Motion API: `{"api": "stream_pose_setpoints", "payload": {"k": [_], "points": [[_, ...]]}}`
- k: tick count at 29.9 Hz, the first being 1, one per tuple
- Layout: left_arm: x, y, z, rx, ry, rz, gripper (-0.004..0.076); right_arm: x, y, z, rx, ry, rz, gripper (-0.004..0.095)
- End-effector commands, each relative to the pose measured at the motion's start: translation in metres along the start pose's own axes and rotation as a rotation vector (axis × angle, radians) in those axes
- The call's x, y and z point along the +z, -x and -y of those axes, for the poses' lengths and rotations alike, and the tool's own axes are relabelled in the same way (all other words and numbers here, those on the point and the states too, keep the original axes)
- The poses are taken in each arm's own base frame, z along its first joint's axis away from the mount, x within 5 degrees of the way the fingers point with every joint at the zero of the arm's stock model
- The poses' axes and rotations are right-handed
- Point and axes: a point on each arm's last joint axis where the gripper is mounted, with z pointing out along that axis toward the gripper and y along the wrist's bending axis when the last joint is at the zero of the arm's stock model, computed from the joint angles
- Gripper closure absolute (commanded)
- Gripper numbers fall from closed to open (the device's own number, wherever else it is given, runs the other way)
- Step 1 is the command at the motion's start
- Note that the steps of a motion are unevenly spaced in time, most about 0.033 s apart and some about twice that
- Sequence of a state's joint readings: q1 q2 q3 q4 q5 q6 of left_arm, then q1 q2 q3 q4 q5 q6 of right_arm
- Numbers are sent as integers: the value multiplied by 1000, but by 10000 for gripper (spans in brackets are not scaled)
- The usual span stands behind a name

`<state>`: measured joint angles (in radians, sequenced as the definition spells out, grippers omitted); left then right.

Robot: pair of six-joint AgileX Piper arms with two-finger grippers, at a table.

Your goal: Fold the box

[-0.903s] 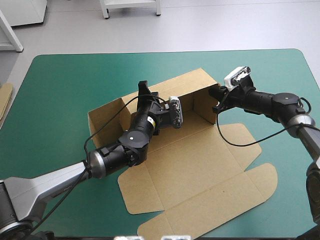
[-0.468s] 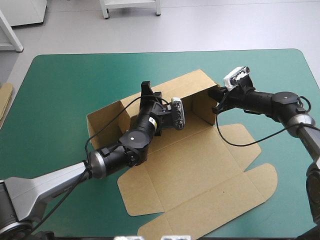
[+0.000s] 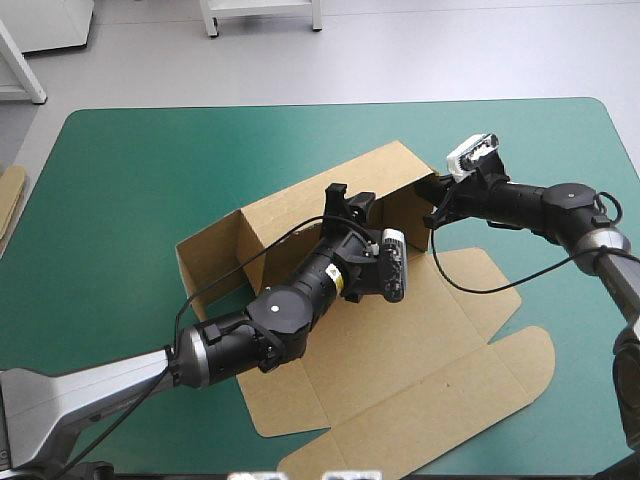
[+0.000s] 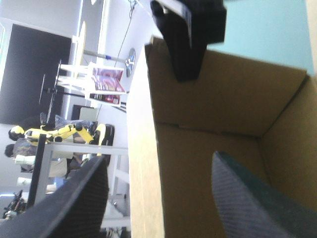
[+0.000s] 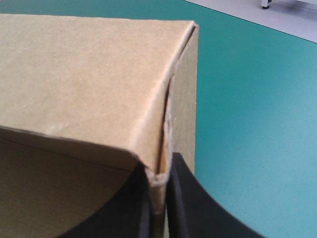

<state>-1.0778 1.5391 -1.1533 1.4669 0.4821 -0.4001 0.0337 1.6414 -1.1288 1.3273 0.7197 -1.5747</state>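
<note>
The brown box (image 3: 296, 207) lies on the teal-green cover with its rear wall and both end walls raised, and its lid panel (image 3: 420, 340) flat toward the front. My left gripper (image 3: 350, 197) is open at the front edge of the box's raised top panel. In the left wrist view (image 4: 158, 198) the panel's front edge (image 4: 143, 148) runs between its spread black fingers (image 4: 79, 203), one inside the box and one outside. My right gripper (image 3: 437, 205) is shut on the box's right end wall; the right wrist view (image 5: 161, 198) shows the fingers pinching that wall's upper corner (image 5: 161, 168).
The lid's flaps (image 3: 520, 365) spread flat over the table's front right. An edge of more board (image 3: 10, 200) shows at the table's left edge. Bare teal-green cover (image 3: 130, 170) lies left of and behind the box.
My left gripper has opened and slid to the right along the top panel. The right gripper has kept its hold in the same place.
</note>
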Motion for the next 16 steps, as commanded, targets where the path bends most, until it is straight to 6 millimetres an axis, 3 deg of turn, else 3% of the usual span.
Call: {"api": "stream_pose_setpoints", "payload": {"k": [1, 5, 8, 11, 16], "points": [[-24, 15, -34, -108, 92, 100, 276, -7, 10, -13, -32, 59, 11, 925], [-30, 22, -59, -200, 144, 148, 276, -7, 10, -13, -16, 59, 8, 925], [-29, 13, -82, -280, 197, 149, 276, -7, 10, -13, -8, 59, 4, 925], [-24, -9, -107, -345, 269, 96, 279, -7, 8, -13, 0, 58, -15, 925], [-19, -69, -146, -446, 403, -47, 280, -7, 6, -13, 21, 54, -35, 925]]}}
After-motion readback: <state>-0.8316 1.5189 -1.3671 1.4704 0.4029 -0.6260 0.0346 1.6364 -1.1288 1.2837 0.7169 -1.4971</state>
